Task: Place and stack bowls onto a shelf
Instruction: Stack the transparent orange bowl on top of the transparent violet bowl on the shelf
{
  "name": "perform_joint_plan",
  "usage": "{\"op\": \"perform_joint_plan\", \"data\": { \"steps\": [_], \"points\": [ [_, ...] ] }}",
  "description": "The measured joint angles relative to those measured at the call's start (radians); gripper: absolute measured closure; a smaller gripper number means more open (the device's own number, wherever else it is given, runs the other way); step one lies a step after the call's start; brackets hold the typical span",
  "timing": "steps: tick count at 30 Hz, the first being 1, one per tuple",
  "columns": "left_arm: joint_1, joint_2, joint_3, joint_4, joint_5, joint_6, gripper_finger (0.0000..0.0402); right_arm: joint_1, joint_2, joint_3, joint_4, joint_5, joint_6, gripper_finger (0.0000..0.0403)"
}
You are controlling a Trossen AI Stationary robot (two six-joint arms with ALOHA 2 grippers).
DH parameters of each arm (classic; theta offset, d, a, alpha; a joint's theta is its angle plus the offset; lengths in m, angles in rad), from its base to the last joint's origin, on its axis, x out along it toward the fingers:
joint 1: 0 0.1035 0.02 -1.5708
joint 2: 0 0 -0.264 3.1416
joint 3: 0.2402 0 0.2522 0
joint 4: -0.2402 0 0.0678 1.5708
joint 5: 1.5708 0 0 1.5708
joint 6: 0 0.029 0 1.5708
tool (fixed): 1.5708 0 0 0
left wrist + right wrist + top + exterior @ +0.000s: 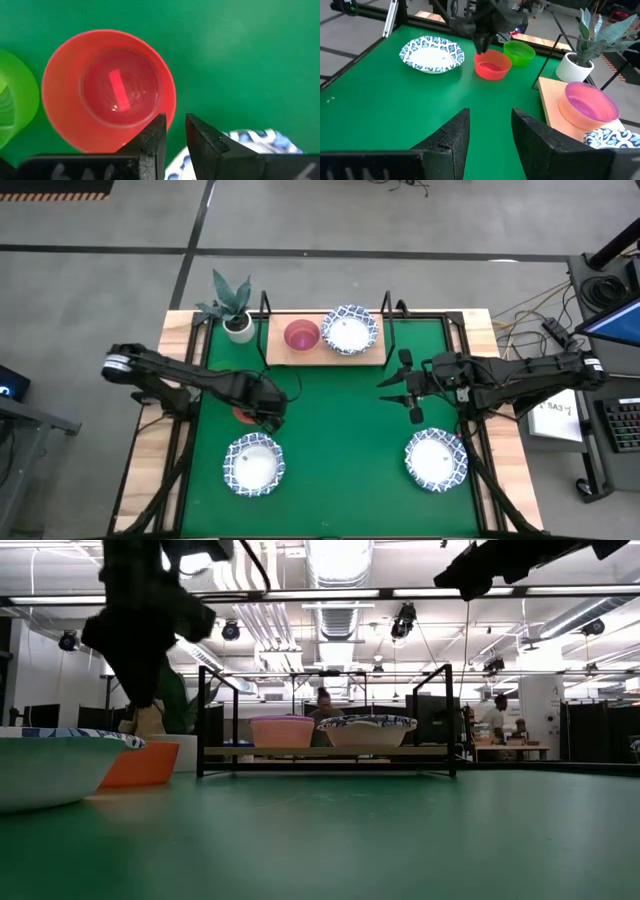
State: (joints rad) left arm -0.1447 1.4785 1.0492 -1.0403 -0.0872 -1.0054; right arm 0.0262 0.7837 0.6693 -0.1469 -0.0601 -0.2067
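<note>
Hovering over red bowl (243,415) on mat (340,430): left gripper (268,410), high view. Right gripper (402,387) open, holding nothing, near shelf (325,352).
Left wrist: fingers (152,137) slightly parted above thin rim; likely light, slick plastic, pinch rim.
Right wrist: green bowl (519,52) close behind, patterned bowl (432,53) beside.

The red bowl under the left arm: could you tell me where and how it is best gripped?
Grip the red bowl by its thin rim, coming straight down. It sits upright and open on the mat, so one finger can go inside and one outside. Probably take the side away from the green bowl, where the left gripper hovers, open.
</note>
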Motion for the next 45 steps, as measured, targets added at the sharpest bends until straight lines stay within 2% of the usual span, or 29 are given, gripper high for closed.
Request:
{"op": "perform_joint_plan", "data": {
  "steps": [4, 12, 19, 23, 27, 36, 40, 45],
  "points": [
    [0.017, 0.049, -0.003, 0.03, -0.001, 0.0, 0.0322, 0.0, -0.01, 0.004, 0.002, -0.001, -0.001, 0.0268],
    [0.017, 0.09, -0.003, 0.045, -0.046, -0.006, 0.0249, 0.0, -0.011, 0.005, 0.0, -0.002, -0.004, 0.0268],
    [0.017, 0.144, -0.003, 0.064, -0.064, 0.003, 0.0239, 0.0, -0.011, 0.005, -0.001, -0.002, -0.004, 0.0268],
    [0.016, 0.188, -0.004, 0.069, -0.094, 0.005, 0.025, 0.0, -0.011, 0.005, -0.002, -0.002, -0.004, 0.0268],
    [0.015, 0.215, -0.004, 0.082, -0.098, 0.021, 0.0279, 0.0, -0.011, 0.005, -0.005, -0.001, -0.004, 0.0268],
    [0.013, 0.208, -0.003, 0.086, -0.087, 0.032, 0.039, 0.0, -0.011, 0.005, -0.005, 0.0, -0.004, 0.0268],
    [0.003, 0.177, -0.003, 0.087, -0.082, 0.054, 0.0395, 0.0, -0.011, 0.005, -0.005, 0.0, -0.004, 0.0268],
    [-0.034, 0.115, 0.014, 0.079, -0.04, 0.202, 0.0401, 0.0, -0.01, 0.005, -0.005, 0.0, -0.004, 0.0268]
  ]
}}
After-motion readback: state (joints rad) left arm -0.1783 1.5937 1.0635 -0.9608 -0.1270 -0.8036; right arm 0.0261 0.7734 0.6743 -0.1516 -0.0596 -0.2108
